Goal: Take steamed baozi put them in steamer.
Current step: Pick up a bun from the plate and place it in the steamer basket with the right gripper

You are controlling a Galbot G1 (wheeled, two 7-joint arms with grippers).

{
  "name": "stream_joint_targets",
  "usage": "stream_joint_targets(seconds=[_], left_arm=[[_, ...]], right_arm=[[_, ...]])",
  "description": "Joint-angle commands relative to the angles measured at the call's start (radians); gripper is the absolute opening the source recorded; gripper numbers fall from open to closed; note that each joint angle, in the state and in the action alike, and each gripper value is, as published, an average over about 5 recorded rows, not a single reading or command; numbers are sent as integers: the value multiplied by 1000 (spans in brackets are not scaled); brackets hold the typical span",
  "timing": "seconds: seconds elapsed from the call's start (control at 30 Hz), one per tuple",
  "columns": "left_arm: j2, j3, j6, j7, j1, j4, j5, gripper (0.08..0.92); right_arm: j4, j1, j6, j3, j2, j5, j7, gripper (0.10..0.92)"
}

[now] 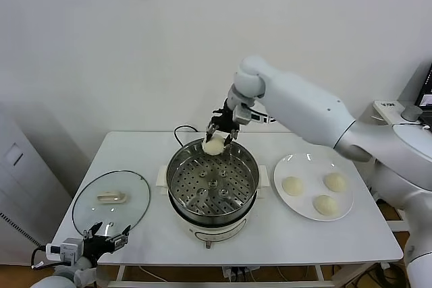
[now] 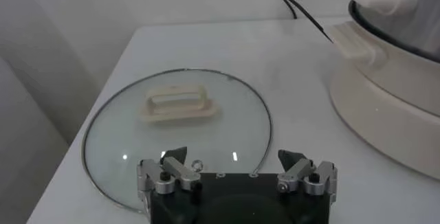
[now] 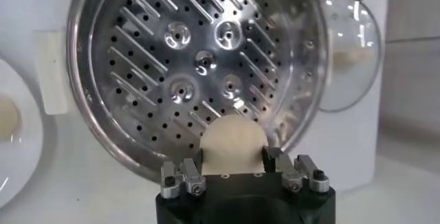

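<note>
The right claw (image 3: pixel 234 167) fills the near edge of the right wrist view, its black body carrying two metal-tipped fingers (image 3: pixel 184 177) closed against the sides of a cream-white baozi (image 3: pixel 232 146). The bun sits between them, smooth and rounded, held over the near rim of the steamer (image 3: pixel 89 108). Inside the shiny steel pot lies the perforated tray (image 3: pixel 199 60), marked with rows of small holes, slanting slots and a few round dimples near its middle. The tray is bare. Beside the pot, a white plate (image 3: pixel 27 150) shows at the picture's edge. Beyond the steamer, a round glass lid (image 3: pixel 350 53) lies flat on the white worktop (image 3: pixel 405 191).
</note>
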Motion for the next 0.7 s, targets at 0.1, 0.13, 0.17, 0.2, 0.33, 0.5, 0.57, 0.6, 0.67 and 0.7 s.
stream_joint_targets(seconds=[0.1,0.13,0.17,0.2,0.33,0.5,0.57,0.6,0.67,0.7], left_arm=[[-1,0,0,0,0,0,1,823],[-1,1,0,0,0,1,1,823],[-1,1,0,0,-1,1,1,823],[-1,1,0,0,-1,2,1,823],[-4,2,0,0,-3,4,1,823],[-5,3,0,0,-4,5,2,823],[-4,3,0,0,-5,6,2,823],[-3,3,0,0,-5,7,2,823],[-2,3,0,0,-6,8,2,823],[-2,4,0,0,-7,9,2,823]], right_arm=[[3,-98,49,40,30,-135,-4,543],[1,-101,49,43,32,-138,-4,543],[-2,-103,49,45,34,-141,-3,543],[-5,-106,49,47,36,-145,-3,543],[-16,-119,49,52,43,-156,-3,543],[-32,-135,49,64,49,-167,0,543],[-37,-138,49,68,50,-167,4,546],[-38,-138,49,70,50,-167,7,548],[-38,-133,49,71,49,-162,12,580],[-37,-129,49,69,47,-155,14,600]])
